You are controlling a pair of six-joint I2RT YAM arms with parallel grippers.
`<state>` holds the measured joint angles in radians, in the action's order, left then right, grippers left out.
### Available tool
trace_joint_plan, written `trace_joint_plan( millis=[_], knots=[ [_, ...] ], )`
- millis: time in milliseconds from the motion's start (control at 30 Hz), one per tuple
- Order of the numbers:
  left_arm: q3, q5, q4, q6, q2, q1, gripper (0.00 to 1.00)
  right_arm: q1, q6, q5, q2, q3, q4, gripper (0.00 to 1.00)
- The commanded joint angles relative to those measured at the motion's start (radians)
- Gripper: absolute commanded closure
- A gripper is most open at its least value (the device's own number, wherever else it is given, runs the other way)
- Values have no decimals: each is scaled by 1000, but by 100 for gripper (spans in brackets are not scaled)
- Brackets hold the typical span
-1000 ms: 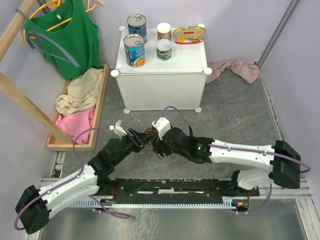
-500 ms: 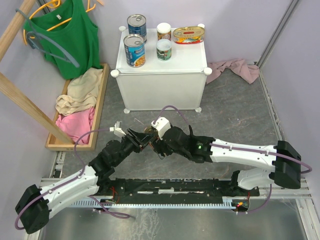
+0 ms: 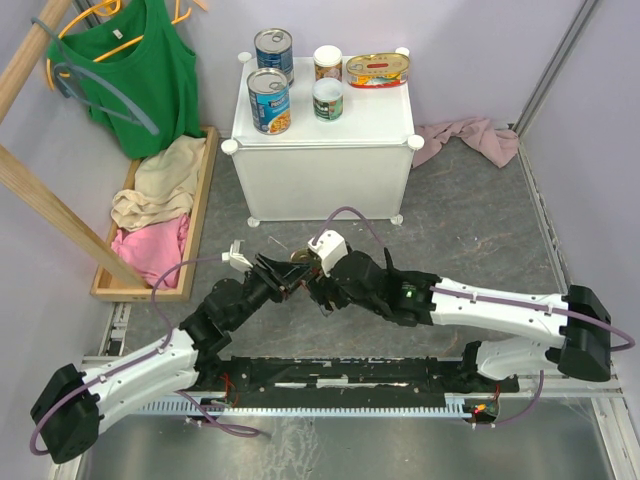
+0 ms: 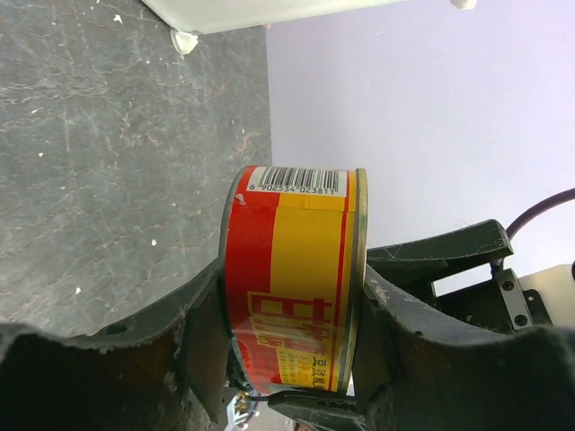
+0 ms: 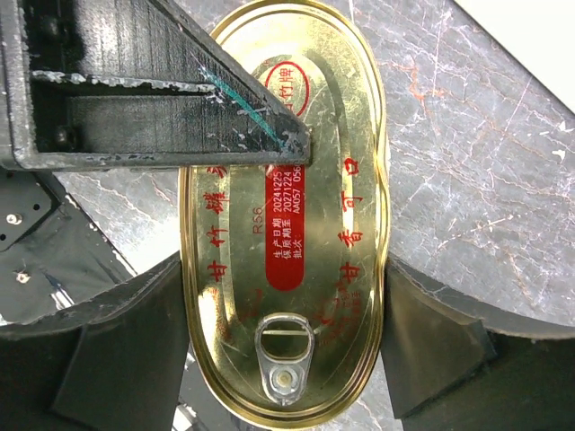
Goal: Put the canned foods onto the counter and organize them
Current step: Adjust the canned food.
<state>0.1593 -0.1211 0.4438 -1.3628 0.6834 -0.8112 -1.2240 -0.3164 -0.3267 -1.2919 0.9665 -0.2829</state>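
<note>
Left claw (image 4: 295, 292) is pinching the held oval tin (image 4: 296, 278) across its two flat faces, one finger pressed to the lid and one to the bottom, so that in the left wrist view the tin stands on edge with its red and yellow label and barcode facing the camera. Right claw (image 5: 283, 269) grips the same tin by its long curved sides; in the right wrist view its two fingers lie against the rim on either side with no gap showing, and one finger of the left claw crosses the gold lid above the pull tab. In the top view both claws meet just in front of the counter (image 3: 350, 118), well above the grey table (image 3: 470, 210), and the tin shows only as a gold glint between them.

On the counter's top stand five cans. Two tall blue-labelled cans (image 3: 268, 100) line its left side, one behind the other. Two small white-topped cans (image 3: 327, 98) stand in the middle, also one behind the other. At its back right corner lies the second oval tin (image 3: 377, 70).
</note>
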Motion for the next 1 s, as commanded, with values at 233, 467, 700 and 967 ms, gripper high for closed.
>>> trace_joint_plan(
  millis=[233, 467, 700, 967],
  knots=[
    [100, -54, 130, -56, 39, 6, 97, -2, -24, -34, 118, 55, -17, 5],
    [143, -70, 168, -56, 88, 6, 97, -2, -80, -99, 217, 24, -13, 1],
    [194, -86, 262, -64, 178, 6, 97, -2, -299, -259, 380, 1, 10, 0],
    [331, -86, 344, -63, 302, 6, 97, 77, -624, -316, 485, 32, -114, 2]
  ],
)
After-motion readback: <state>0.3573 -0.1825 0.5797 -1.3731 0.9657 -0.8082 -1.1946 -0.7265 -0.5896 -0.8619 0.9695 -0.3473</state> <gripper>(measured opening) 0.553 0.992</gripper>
